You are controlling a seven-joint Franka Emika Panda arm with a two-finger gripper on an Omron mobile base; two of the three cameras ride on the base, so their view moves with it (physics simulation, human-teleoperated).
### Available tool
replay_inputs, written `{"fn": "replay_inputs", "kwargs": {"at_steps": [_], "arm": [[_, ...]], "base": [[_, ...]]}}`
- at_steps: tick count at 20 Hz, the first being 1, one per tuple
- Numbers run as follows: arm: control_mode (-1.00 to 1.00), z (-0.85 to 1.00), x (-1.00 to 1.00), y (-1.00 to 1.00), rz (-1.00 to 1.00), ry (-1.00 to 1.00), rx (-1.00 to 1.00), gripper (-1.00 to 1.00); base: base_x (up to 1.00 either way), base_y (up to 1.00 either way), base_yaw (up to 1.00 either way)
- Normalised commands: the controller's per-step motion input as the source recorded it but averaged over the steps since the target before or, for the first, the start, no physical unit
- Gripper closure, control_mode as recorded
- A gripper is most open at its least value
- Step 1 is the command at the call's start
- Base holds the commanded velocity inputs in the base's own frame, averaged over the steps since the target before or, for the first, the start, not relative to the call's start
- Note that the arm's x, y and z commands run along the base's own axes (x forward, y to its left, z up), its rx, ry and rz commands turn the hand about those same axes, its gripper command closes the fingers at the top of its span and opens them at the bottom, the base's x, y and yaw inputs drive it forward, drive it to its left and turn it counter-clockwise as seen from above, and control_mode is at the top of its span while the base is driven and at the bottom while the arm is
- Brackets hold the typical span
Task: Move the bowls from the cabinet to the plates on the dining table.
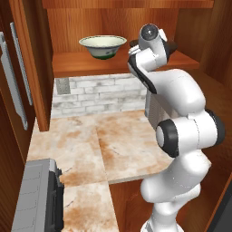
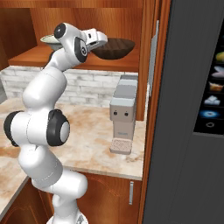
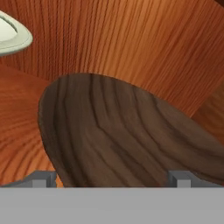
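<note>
The cream bowl (image 1: 103, 45) with a green band sits on the wooden shelf (image 1: 86, 64) of the open cabinet, at the left. The dark brown bowl (image 2: 114, 48) sits on the same shelf to its right. In the left base view my wrist hides the brown bowl. My gripper (image 2: 100, 43) reaches into the cabinet right at the brown bowl's near rim. In the hand view the brown bowl (image 3: 127, 135) looms close, and my gripper (image 3: 111, 179) is open, its fingertips (image 3: 43, 178) wide apart either side of the bowl's near edge. The cream bowl's rim (image 3: 11, 37) shows at the upper left. The plates and the dining table are out of view.
Below the shelf lies a marble counter (image 1: 81, 140) backed by white brick. A grey coffee machine (image 2: 124, 116) stands on it under the brown bowl. A grey appliance (image 1: 36, 199) sits at the counter's near left. An open cabinet door (image 1: 18, 90) hangs left; a dark tall panel (image 2: 192, 109) stands right.
</note>
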Motion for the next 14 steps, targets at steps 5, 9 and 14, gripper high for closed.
{"fn": "replay_inputs", "kwargs": {"at_steps": [5,9,14], "arm": [[-1.0,-0.16,0.1,-0.01,0.0,0.01,0.0,-1.0],[-1.0,-0.21,0.0,0.0,0.0,0.0,0.0,-1.0],[-1.0,-0.18,0.0,-0.01,0.0,0.0,0.01,-1.0]], "base": [[0.0,0.0,0.0],[0.0,0.0,0.0],[0.0,0.0,0.0]]}}
